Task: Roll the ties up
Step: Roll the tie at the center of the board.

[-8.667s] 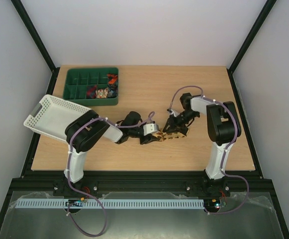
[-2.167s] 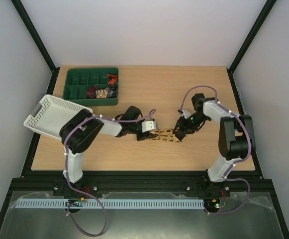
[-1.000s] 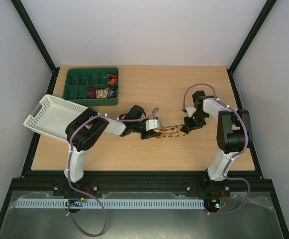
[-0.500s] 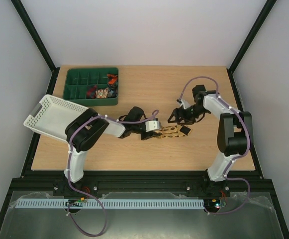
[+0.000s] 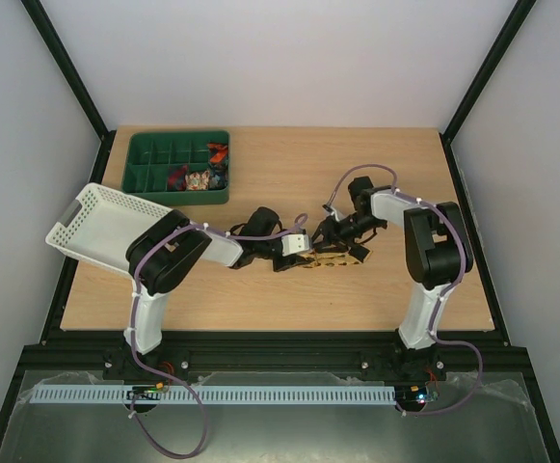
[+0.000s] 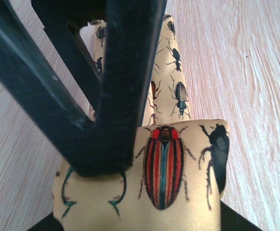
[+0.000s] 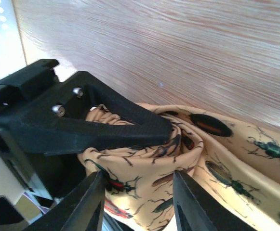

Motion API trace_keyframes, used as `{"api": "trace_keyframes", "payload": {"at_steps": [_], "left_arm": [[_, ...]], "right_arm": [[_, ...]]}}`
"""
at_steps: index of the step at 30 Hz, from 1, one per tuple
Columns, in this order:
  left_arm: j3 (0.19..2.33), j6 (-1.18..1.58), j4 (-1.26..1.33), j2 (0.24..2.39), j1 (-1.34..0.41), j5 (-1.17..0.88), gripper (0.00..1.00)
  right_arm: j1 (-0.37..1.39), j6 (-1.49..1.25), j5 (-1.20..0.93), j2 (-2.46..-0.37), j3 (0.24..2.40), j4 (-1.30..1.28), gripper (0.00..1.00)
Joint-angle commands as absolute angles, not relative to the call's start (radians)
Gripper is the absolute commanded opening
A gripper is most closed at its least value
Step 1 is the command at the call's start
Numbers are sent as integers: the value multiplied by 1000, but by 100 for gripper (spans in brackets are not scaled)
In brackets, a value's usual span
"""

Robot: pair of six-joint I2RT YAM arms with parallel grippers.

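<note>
With the tan beetle-print tie [image 5: 335, 257] lying at the middle of the table [image 5: 260, 183], its coiled left end pinched in the left gripper [image 5: 304, 256] and the right gripper [image 7: 137, 182] part-open astride the loose strip, a slack or skewed feed could have let the coil unwind.

Smooth cloth tie [image 6: 178, 168] (beetle-printed), matt wood table [image 6: 255, 72].

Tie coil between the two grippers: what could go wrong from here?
1. The coil looks loose and crumpled around the finger of the left gripper; it may unwind if that grip slackens.
2. The right gripper straddles the coil right beside that finger; closing could bump it.
3. The unrolled tail lies slack on the table, so further turns may wind skewed.
</note>
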State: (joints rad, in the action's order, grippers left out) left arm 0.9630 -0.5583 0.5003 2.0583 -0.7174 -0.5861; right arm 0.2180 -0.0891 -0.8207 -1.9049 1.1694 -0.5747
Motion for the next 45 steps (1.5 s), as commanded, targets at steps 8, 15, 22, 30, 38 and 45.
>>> {"api": "trace_keyframes", "payload": {"at_steps": [8, 15, 22, 30, 38, 45], "left_arm": [[905, -565, 270, 2122, -721, -488, 22], [908, -564, 268, 2131, -721, -486, 22], [915, -562, 267, 2133, -712, -509, 25], [937, -603, 276, 2097, -683, -664, 51], [968, -542, 373, 2036, -681, -792, 67], [955, -379, 516, 2068, -681, -779, 70]], "right_arm": [[227, -77, -888, -1928, 1130, -622, 59], [243, -91, -916, -1922, 1111, -581, 47], [244, -29, -743, -1945, 1136, -622, 2], [244, 28, -595, -1962, 1115, -602, 1], [242, 38, -486, -1978, 1102, -560, 1], [241, 21, -438, -2009, 1113, -539, 1]]}}
